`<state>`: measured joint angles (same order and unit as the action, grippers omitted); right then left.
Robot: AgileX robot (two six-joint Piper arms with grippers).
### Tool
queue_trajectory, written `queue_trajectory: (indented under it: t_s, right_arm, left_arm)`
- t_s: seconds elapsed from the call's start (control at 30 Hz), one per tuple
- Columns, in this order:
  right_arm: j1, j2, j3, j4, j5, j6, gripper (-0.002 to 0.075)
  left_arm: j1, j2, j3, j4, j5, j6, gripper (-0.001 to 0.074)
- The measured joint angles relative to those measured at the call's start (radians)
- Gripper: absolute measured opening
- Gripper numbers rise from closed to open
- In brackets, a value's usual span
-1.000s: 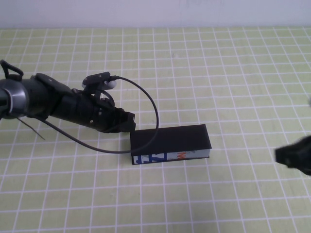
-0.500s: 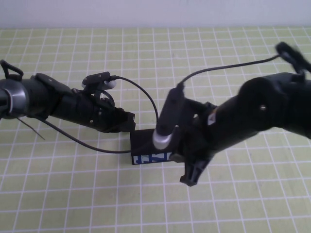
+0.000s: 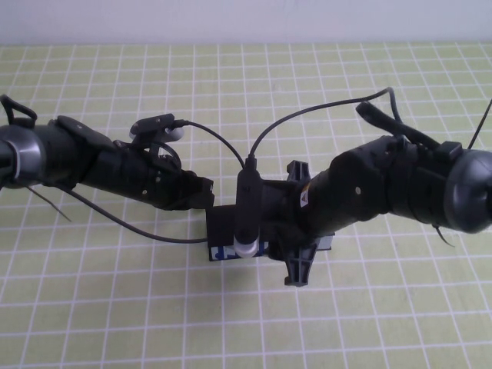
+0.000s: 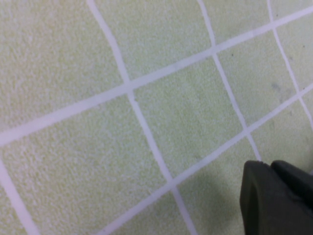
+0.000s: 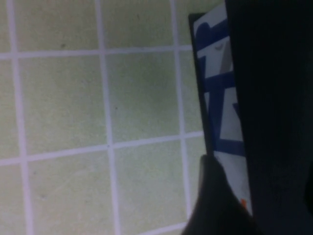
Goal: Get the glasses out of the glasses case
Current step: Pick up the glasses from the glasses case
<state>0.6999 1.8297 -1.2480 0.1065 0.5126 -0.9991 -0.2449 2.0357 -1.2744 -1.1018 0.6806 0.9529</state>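
Observation:
The glasses case [image 3: 224, 221] lies shut on the green grid mat, its white printed front [image 3: 221, 251] facing me. The glasses are hidden. My right gripper [image 3: 297, 221] is open and straddles the case's middle, one finger [image 3: 298, 266] in front of it and one [image 3: 296, 171] behind. The right wrist view shows the case's black top [image 5: 274, 98], its white and blue front [image 5: 222, 98] and the front finger [image 5: 215, 205] against it. My left gripper [image 3: 201, 192] is shut and rests low at the case's back left corner; its tip [image 4: 274, 198] shows over the mat.
The green mat with white grid lines [image 3: 115, 307] covers the whole table. Black cables [image 3: 223, 142] loop from both wrists above the case. A pale wall [image 3: 246, 19] runs along the far edge.
My right arm has swung in from the right edge over the case and come down with its fingers on either side of it. The left arm and the case have not moved.

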Motion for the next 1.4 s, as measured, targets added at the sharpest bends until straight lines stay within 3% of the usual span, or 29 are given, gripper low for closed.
queue_trajectory:
  t_s: [0.43, 0.6, 0.67, 1.17, 1.4]
  right_arm:
    - [0.0, 0.053, -0.002, -0.098, -0.082, -0.002, 0.0216]
    - [0.002, 0.053, -0.002, -0.106, -0.086, -0.004, 0.0064]
    - [0.002, 0.051, -0.003, -0.106, -0.086, 0.001, 0.0043]
    - [0.002, -0.024, -0.01, -0.118, -0.088, 0.062, 0.0001]
    - [0.002, -0.025, -0.01, -0.122, -0.1, 0.071, -0.0001]
  left_arm:
    - [0.0, 0.0, 0.0, 0.0, 0.002, 0.01, -0.0004]
    - [0.0, 0.0, 0.0, 0.0, 0.006, 0.023, -0.0004]
    - [0.0, 0.0, 0.0, 0.0, 0.004, 0.027, -0.0004]
    - [0.004, 0.002, 0.0, 0.0, 0.015, 0.029, -0.0004]
    - [0.088, -0.118, 0.0, 0.004, 0.056, 0.033, -0.0004]
